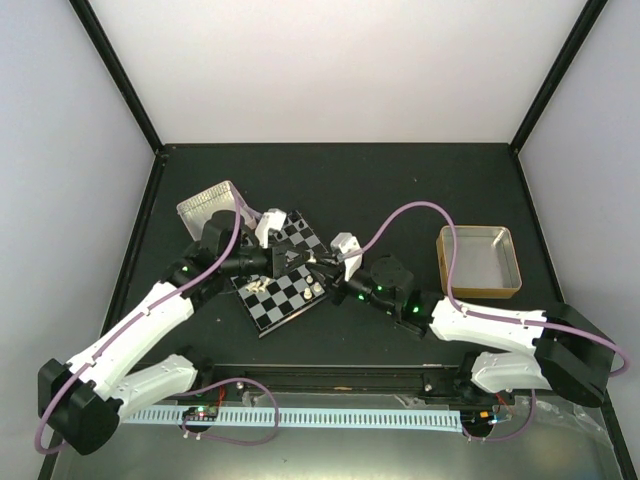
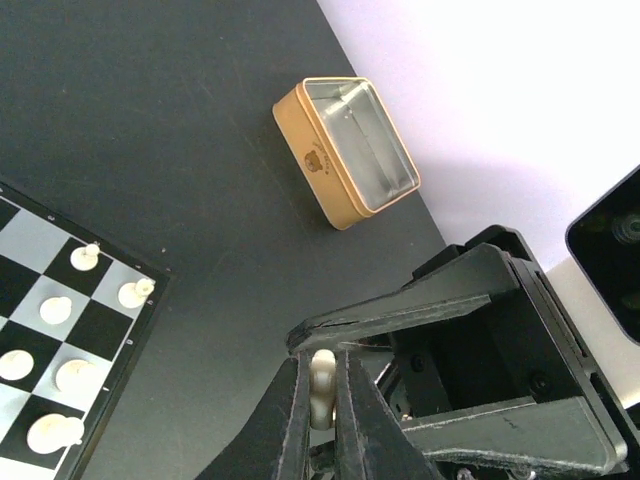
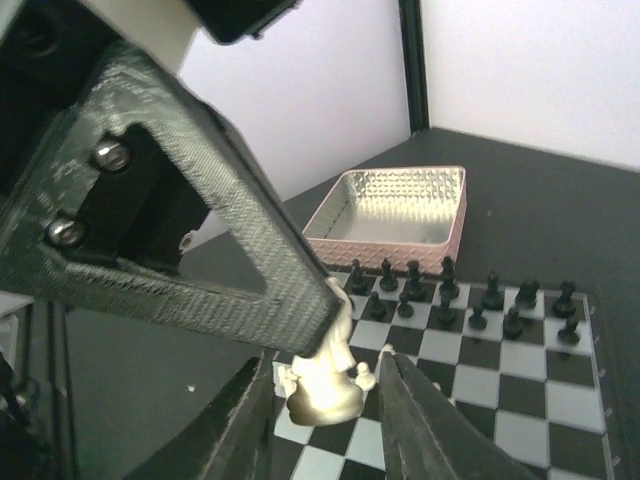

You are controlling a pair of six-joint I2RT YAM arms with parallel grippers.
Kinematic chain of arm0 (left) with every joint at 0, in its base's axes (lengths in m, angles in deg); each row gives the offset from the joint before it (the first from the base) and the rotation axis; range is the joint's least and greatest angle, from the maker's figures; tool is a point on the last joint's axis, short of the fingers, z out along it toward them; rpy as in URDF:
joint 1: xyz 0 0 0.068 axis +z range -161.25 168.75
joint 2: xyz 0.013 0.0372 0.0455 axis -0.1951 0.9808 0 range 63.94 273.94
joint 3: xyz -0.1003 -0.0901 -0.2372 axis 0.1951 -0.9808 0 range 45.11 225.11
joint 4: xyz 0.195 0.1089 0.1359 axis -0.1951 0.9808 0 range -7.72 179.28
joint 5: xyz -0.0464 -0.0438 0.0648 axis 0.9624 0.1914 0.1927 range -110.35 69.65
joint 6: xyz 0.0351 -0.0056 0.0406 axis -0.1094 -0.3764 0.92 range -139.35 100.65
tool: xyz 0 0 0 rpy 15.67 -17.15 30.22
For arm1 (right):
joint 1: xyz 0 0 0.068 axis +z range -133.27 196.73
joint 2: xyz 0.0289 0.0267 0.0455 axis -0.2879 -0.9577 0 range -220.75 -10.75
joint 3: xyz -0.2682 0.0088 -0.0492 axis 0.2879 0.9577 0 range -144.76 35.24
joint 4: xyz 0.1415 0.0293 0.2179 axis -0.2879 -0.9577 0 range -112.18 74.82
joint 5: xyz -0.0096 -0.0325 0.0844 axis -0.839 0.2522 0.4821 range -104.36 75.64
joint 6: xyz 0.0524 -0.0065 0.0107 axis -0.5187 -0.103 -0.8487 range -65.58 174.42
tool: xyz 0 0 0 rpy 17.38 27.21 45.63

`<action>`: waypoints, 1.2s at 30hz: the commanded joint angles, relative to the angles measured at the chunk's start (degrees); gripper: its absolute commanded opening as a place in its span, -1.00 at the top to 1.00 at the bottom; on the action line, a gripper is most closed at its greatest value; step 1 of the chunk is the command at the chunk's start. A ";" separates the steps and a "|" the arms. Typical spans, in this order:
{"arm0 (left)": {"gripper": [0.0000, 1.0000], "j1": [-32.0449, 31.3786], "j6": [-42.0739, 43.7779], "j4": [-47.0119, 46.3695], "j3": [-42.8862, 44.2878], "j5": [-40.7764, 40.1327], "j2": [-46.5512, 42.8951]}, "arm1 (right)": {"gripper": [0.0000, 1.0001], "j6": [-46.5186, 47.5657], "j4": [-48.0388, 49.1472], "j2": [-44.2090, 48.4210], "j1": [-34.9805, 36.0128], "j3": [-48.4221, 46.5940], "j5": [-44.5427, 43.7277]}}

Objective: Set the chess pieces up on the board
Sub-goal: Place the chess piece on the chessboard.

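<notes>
Noting one cream piece (image 2: 322,390) lifted clear of the board (image 1: 262,305), hanging just above its right-hand edge. Pinched from both sides by the fingers of the left gripper (image 2: 322,365), pressed tight onto it. Cannot tell its type or whether it hangs upright.

Bracketed too by the right gripper (image 3: 328,365): jaws spread, one finger either side of the same piece, close in. Cannot tell whether touching.

Elsewhere on the board: more of the chess pieces (image 2: 55,310) standing on squares at one corner; black pieces (image 3: 445,295) in two rows along the opposite edge. Just beyond that black-side edge, a metal tray (image 3: 455,215). Well apart from the board on the other side, a tan tin (image 2: 330,180).

Judging the step: probably a hand-over from left to right above the board, ahead of placing on the cream side.

To do it well:
- Centre the right fingers on the body of the piece, not its rim, before closing.
- Close gently; open the left only once the right grip looks firm.
- Separate the arms slowly, with no twisting.
- Lower straight down onto a free square, staying clear of neighbours.
- Watch for a slip: tiny piece, smooth sides, likely to pop out sideways under uneven squeeze.
</notes>
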 commanded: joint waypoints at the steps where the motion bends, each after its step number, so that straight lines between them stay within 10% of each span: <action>1: 0.97 0.41 3.20 1.05 2.14 -4.27 -1.35 | 0.14 -2.18 -3.46 0.85 -0.12 -2.16 -4.37; 6: 0.97 0.40 6.84 5.56 2.08 -15.91 -3.52 | -0.39 -5.95 -5.27 2.98 -0.12 -0.16 -7.47; 18: 0.97 -5.83 10.20 4.10 -0.24 -27.13 -0.53 | -0.42 -32.44 -36.82 6.14 -2.01 -5.90 -36.50; 36: 0.97 -21.69 14.20 -0.32 6.39 -41.04 22.73 | -0.42 -43.56 -40.16 5.02 -12.90 -0.83 -24.69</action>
